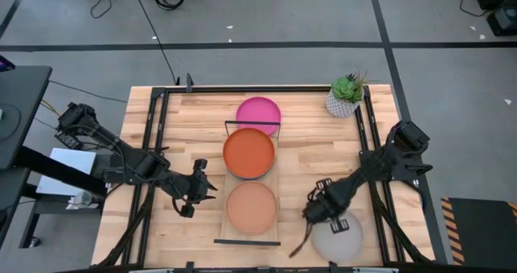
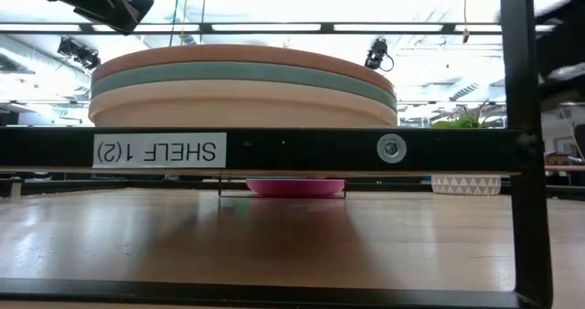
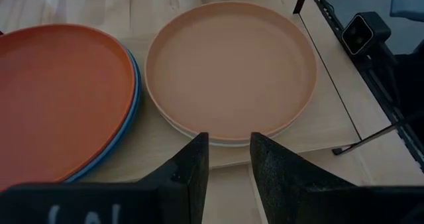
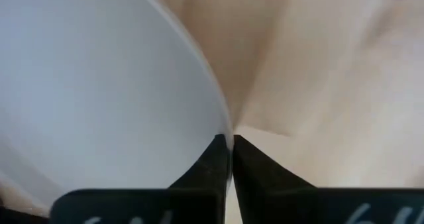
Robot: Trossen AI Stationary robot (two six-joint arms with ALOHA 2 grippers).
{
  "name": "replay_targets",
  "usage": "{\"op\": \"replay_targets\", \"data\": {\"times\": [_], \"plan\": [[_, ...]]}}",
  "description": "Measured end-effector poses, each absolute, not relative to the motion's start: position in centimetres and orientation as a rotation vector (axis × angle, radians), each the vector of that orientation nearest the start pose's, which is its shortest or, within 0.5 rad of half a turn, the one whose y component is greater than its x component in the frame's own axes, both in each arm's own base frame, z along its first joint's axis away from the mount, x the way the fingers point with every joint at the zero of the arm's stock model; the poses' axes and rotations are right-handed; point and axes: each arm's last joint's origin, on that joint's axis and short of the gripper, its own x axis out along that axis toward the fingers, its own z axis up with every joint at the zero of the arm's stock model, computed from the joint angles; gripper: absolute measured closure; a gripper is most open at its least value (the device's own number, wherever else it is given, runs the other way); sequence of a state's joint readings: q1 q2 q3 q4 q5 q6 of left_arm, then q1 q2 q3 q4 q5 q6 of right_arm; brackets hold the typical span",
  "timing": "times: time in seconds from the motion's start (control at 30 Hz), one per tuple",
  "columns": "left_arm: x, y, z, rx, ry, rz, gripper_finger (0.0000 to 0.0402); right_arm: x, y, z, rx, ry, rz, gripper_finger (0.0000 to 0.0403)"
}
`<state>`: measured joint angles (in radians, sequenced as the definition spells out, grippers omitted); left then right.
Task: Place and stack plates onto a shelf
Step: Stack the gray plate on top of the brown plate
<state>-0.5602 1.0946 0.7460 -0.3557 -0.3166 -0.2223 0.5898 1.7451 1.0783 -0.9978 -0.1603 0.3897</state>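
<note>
The grey plate (image 1: 339, 237) lies at the table's near right, filling much of the right wrist view (image 4: 99, 85). My right gripper (image 1: 317, 212) (image 4: 230, 148) is shut at its rim. On the shelf (image 1: 275, 182) sit two stacks. One is topped by the terracotta-peach plate (image 1: 251, 207) (image 3: 228, 68), over a pale sage-green plate (image 2: 242, 74) and a cream-pink one. The other is topped by the orange-red plate (image 1: 249, 153) (image 3: 59, 91), over blue ones. The magenta plate (image 1: 258, 114) lies on the table beyond the shelf's far end. My left gripper (image 1: 200, 186) (image 3: 228, 161) hangs mostly shut just left of the peach stack. My right gripper pinches the grey plate's rim (image 4: 222, 121) between its two fingertips (image 4: 215, 158), at the plate's far edge. The fingers reach slanting down from the table's right. Whether the plate is off the table, I cannot tell.
A white pot with a green plant (image 1: 346, 97) stands at the far right corner. Black rails (image 2: 274, 149) close the shelf's short ends, and a black frame runs along the table's left and right sides. Bare wood lies between the shelf and each arm.
</note>
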Motion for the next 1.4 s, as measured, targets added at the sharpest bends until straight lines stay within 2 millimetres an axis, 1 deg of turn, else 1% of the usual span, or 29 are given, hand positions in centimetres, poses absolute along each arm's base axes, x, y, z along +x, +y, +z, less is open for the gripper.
{"op": "replay_targets", "data": {"times": [0.13, 0.2, 0.3, 0.43, 0.5, 0.6, 0.7, 0.77, 0.87, 0.97, 1.07, 1.17, 1.27, 1.4], "plan": [[19.3, -11.1, 24.9, 0.084, 0.655, -0.157, 0.0283, 24.4, 14.2, 19.2, -0.072, 1.786, 0.133, 0.0389], [19.4, -11.1, 25.0, 0.08, 0.645, -0.158, 0.0283, 25.2, 13.0, 21.1, -0.079, 1.736, 0.064, 0.0389], [19.5, -11.1, 25.2, 0.077, 0.624, -0.142, 0.0283, 26.3, 10.9, 23.8, -0.054, 1.635, -0.073, 0.0388], [19.6, -11.0, 25.3, 0.072, 0.604, -0.124, 0.0283, 28.3, 8.0, 27.5, 0.07, 1.426, -0.202, 0.0384], [19.6, -11.1, 25.5, 0.06, 0.603, -0.124, 0.0283, 29.4, 6.9, 28.9, 0.127, 1.339, -0.213, 0.0384], [19.5, -11.6, 26.6, 0.048, 0.592, -0.14, 0.0283, 31.3, 5.6, 30.5, 0.189, 1.184, -0.151, 0.0383], [19.2, -12.1, 27.8, 0.065, 0.602, -0.16, 0.0283, 33.5, 5.0, 30.6, 0.233, 1.044, -0.038, 0.0383], [18.9, -12.3, 28.1, 0.076, 0.613, -0.17, 0.0283, 34.9, 4.9, 30.1, 0.25, 0.998, 0.026, 0.0383], [18.7, -12.3, 28.4, 0.091, 0.636, -0.171, 0.0283, 36.5, 4.9, 28.9, 0.24, 0.969, 0.098, 0.0384], [18.6, -12.2, 28.6, 0.094, 0.65, -0.167, 0.0283, 37.7, 4.8, 27.2, 0.225, 0.983, 0.115, 0.0383], [18.6, -12.2, 28.6, 0.093, 0.65, -0.167, 0.0283, 38.3, 4.5, 25.9, 0.206, 1.019, 0.112, 0.0376], [18.6, -12.2, 28.6, 0.092, 0.651, -0.166, 0.0283, 38.7, 4.3, 25.1, 0.202, 1.035, 0.108, 0.0362], [18.6, -12.1, 28.6, 0.093, 0.652, -0.164, 0.0283, 38.8, 4.3, 25.1, 0.184, 1.024, 0.119, 0.0343], [18.7, -12.0, 28.6, 0.105, 0.651, -0.157, 0.0283, 38.7, 4.3, 25.8, 0.181, 0.997, 0.125, 0.0319]]}}
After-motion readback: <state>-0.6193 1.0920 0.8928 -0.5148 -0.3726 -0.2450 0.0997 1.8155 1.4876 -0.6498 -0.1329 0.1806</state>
